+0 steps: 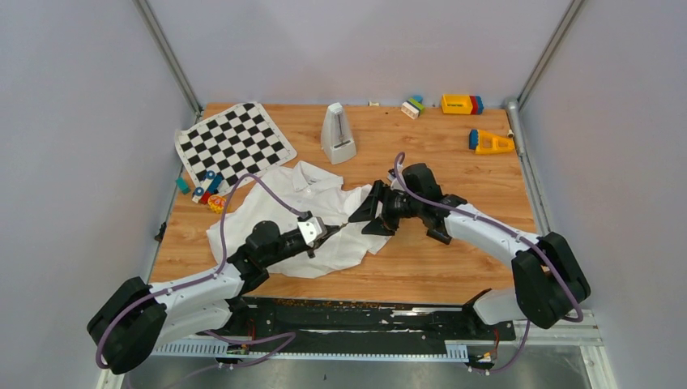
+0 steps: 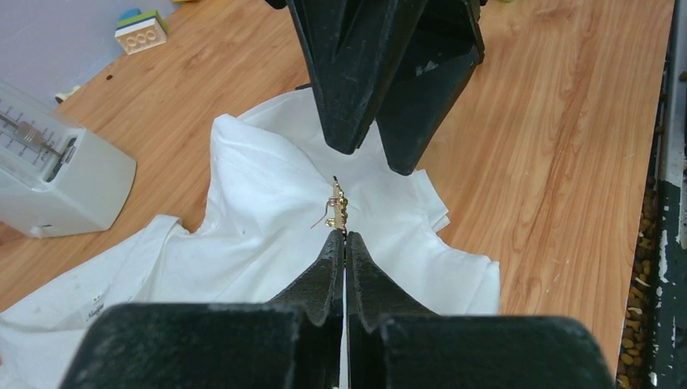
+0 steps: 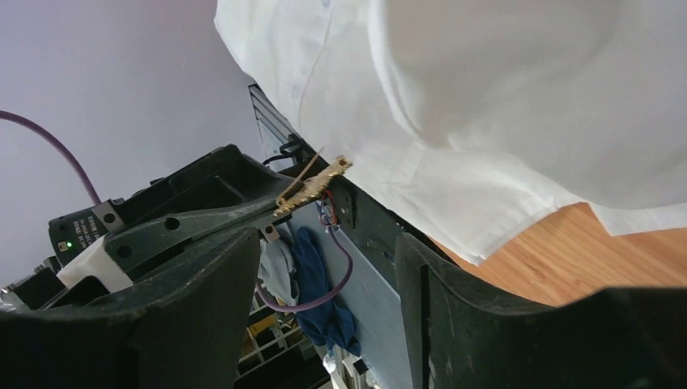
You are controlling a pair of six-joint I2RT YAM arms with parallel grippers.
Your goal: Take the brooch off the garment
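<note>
The white garment [image 1: 304, 219] lies crumpled on the wooden table between the arms. My left gripper [image 1: 328, 231] is shut, and its tips [image 2: 346, 237] pinch the lower end of the tiny gold brooch [image 2: 338, 207], whose pin wire sticks out loose. In the right wrist view the brooch [image 3: 312, 185] is held in the air beside the garment's [image 3: 486, 97] edge; I cannot tell whether they touch. My right gripper [image 1: 369, 212] is open and empty, and its fingers [image 2: 356, 73] point at the brooch from the far side, just short of it.
A white wedge-shaped device [image 1: 339, 134] stands behind the garment. A chequered mat [image 1: 235, 142] lies at the back left with small toy pieces [image 1: 206, 190] at its near edge. Coloured blocks [image 1: 462, 104] and a yellow wedge [image 1: 490, 143] sit at the back right.
</note>
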